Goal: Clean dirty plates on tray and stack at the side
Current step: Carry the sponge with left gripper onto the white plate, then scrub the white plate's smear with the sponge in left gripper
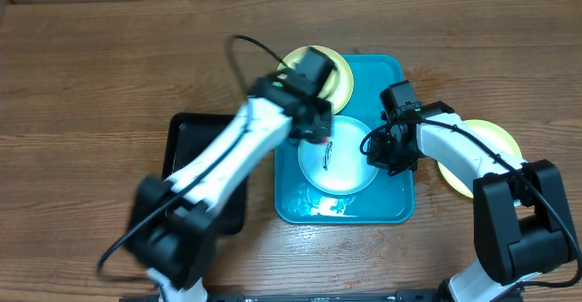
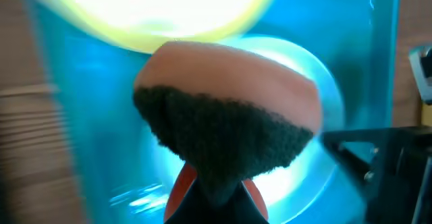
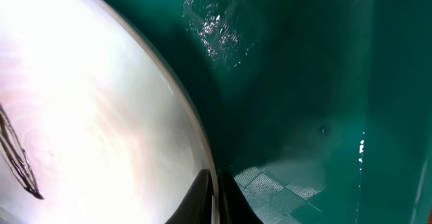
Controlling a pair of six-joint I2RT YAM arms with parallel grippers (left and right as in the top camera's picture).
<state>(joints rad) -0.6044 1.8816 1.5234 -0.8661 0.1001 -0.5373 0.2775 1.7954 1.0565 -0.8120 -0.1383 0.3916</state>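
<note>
Stretched over tray [image 1: 389, 204], left gripper [image 1: 316, 131] clamps sponge [image 2: 229, 109] — right gripper [image 3: 217, 198] pinches plate [image 3: 101, 116] rim.

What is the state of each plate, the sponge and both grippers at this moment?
blue-white plate: flat in the tray, dark scribble on it, not cleaned.
far yellow-green plate: over the tray's far corner, centre hidden.
right yellow-green plate: on the table beside the tray, partly under the right arm.
sponge: held over the blue-white plate.
left gripper: shut on the sponge.
right gripper: shut on the blue-white plate's rim.
</note>
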